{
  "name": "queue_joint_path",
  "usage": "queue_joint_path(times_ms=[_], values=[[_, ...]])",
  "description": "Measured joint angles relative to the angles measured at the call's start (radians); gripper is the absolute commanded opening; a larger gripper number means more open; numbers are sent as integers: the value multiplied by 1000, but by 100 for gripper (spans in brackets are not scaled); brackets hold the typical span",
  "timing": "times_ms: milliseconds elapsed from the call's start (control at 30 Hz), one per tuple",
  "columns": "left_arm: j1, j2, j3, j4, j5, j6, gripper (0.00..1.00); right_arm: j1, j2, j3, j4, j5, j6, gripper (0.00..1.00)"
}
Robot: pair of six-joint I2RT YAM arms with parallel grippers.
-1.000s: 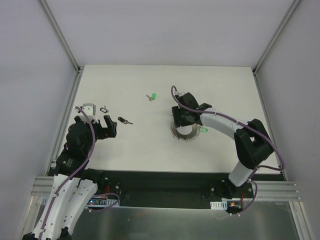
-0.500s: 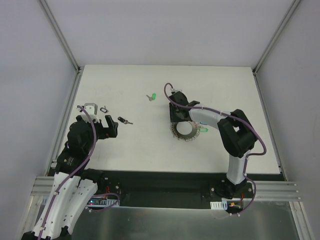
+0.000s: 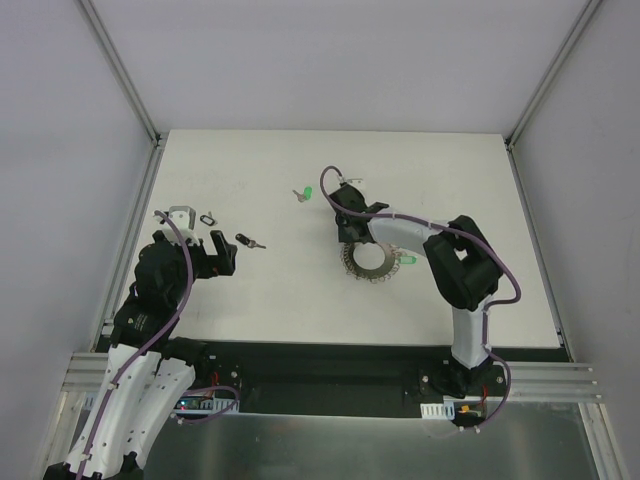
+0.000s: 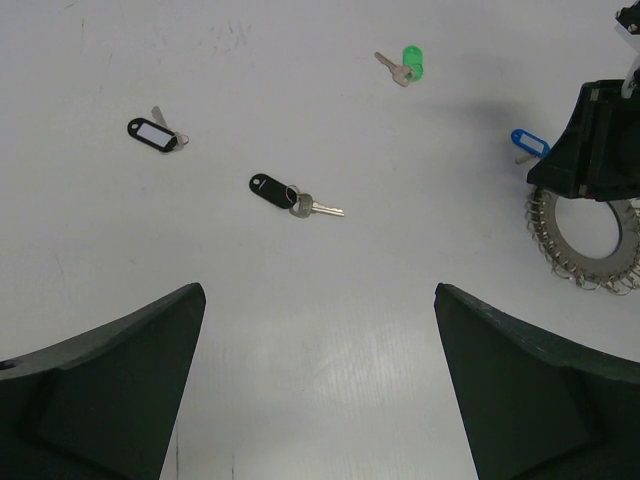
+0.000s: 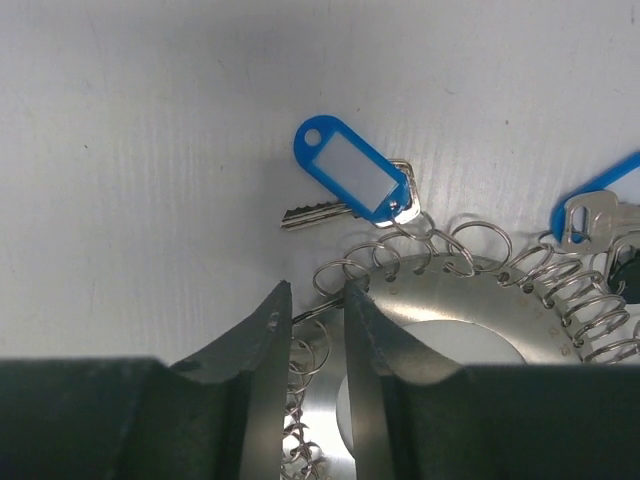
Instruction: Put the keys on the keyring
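The keyring (image 3: 368,262) is a silver disc rimmed with small wire loops, lying right of centre. My right gripper (image 3: 349,228) sits over its far-left rim. In the right wrist view the jaws (image 5: 314,298) are nearly closed, with one wire loop of the keyring (image 5: 480,310) between them. A blue-tagged key (image 5: 350,185) lies just beyond the rim, and a second blue tag (image 5: 600,200) hangs on the right. A green key (image 3: 305,193) and a black key (image 3: 250,241) lie loose. My left gripper (image 3: 215,250) is open and empty, near the black key (image 4: 290,197).
A small black tag with a loop (image 3: 208,218) lies at the left, also seen in the left wrist view (image 4: 157,133). A green piece (image 3: 408,260) sits at the keyring's right rim. White walls and metal frame posts enclose the table (image 3: 300,300).
My right arm's elbow has swung left and the gripper has shifted up-left along the keyring's rim. The left arm and loose keys have not moved.
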Motion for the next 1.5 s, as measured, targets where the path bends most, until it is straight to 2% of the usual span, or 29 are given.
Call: queue_joint_path(times_ms=[167,267,700,1033,1100,1133,1167,1333,1500], values=[[0,0,0,0,6,0,99,12,-3,-6,2,29,-6,7],[0,0,0,0,10,0,99,23,-41,-52,8,31,-15,2],[0,23,0,0,37,0,99,93,-253,-280,-2,-70,-79,1],[0,46,0,0,55,1,99,110,-352,-328,-68,-168,-122,1],[0,48,0,0,57,1,99,124,-356,-329,-88,-189,-136,5],[0,49,0,0,58,1,99,134,-356,-329,-97,-194,-142,16],[0,50,0,0,58,1,99,146,-356,-329,-108,-198,-148,21],[3,60,0,0,61,1,99,204,-352,-325,-149,-206,-161,37],[6,62,0,0,61,1,99,211,-360,-324,-174,-195,-130,38]])
